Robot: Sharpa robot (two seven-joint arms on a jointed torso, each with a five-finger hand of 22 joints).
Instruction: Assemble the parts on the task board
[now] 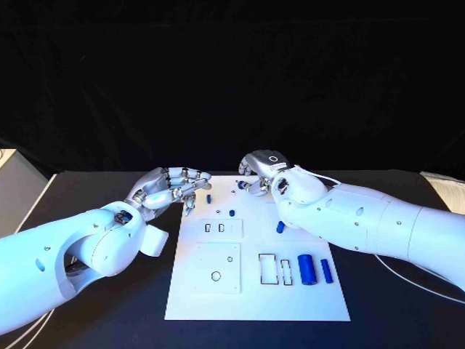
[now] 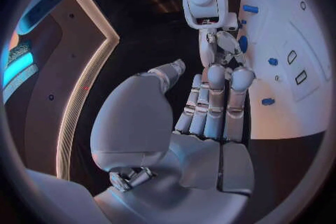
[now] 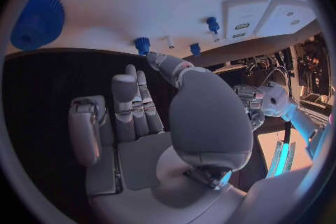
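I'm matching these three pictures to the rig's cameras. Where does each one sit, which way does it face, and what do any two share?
Head view: on the robot's head, looking down at the task board; both arms enter, left hand and right hand at its far edge.
Left wrist view: behind the left hand, facing the board and the right hand.
Right wrist view: behind the right hand, facing the board.
All three share the board and its blue parts.

Far edge of the board (image 1: 191, 305): my left hand (image 1: 172, 187) and right hand (image 1: 266, 174) crowd it from either side, a narrow gap between them. Small blue pegs (image 1: 232, 213) stand just inside that edge. Two blue cylinders (image 1: 306, 270) lie toward its near right corner.
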